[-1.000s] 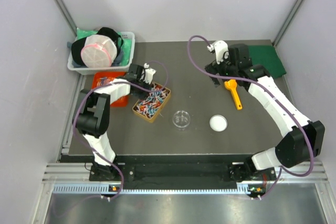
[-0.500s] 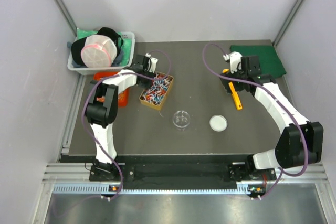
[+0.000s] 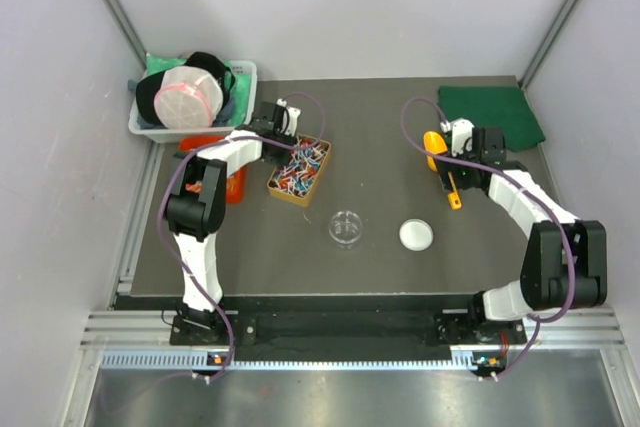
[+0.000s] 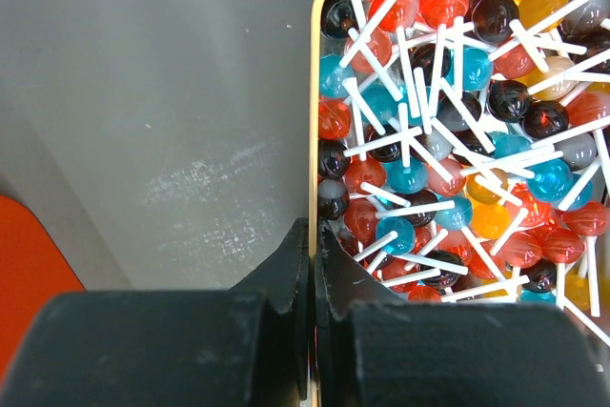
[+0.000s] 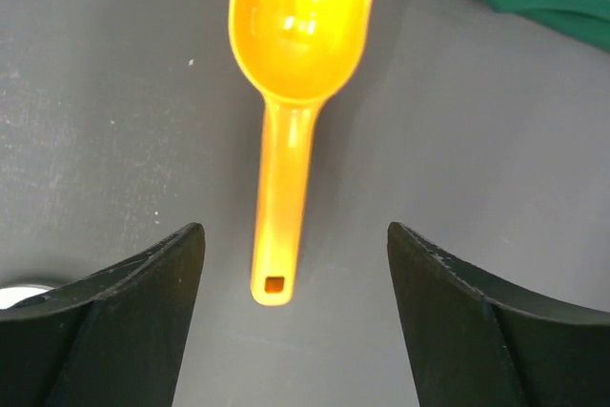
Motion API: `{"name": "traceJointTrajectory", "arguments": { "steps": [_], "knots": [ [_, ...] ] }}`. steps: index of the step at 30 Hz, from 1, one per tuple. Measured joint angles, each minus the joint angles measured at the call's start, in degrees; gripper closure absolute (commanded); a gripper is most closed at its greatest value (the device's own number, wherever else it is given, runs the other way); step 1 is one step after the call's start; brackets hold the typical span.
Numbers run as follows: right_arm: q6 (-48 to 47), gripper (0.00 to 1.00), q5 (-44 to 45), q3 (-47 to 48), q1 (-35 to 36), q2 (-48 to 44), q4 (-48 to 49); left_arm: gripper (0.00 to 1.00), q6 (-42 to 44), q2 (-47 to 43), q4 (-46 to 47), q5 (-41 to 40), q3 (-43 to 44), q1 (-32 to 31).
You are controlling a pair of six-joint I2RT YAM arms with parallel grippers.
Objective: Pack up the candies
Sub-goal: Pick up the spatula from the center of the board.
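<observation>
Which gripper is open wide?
The right gripper: its jaws are spread either side of the handle of the scoop, not touching it. The left gripper is pinched shut on the rim of the tin.

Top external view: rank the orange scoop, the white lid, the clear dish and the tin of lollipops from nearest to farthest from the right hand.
From the right hand:
1. orange scoop, directly under it, at the table's right.
2. white lid, toward the front edge, slightly left.
3. clear dish, mid-table.
4. tin of lollipops, on the left side.
</observation>
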Motion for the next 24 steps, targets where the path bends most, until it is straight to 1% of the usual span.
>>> {"name": "traceJointTrajectory", "arguments": {
  "steps": [9,13,16,17,22,24],
  "knots": [
    [1.2,0.34,-2.5,-4.9,0.0,4.3,8.7,1.0,-0.2,0.0,0.0,0.0,0.0,0.0],
    [2.3,0.36,-2.6,-4.9,0.0,5.9,11.5,0.96,-0.2,0.0,0.0,0.0,0.0,0.0],
    [2.9,0.36,-2.6,-4.2,0.0,7.6,11.9,0.89,-0.1,0.0,0.0,0.0,0.0,0.0],
    [3.0,0.36,-2.6,-4.0,0.0,8.2,11.9,0.82,-0.2,0.0,0.0,0.0,0.0,0.0],
    [3.5,0.37,-2.6,-2.9,0.0,10.4,11.7,0.64,-0.6,0.0,0.1,0.0,0.0,0.0],
    [3.5,0.38,-2.5,-2.6,0.0,10.7,11.6,0.6,-0.7,0.0,0.0,0.0,0.0,0.0]
  ]
}}
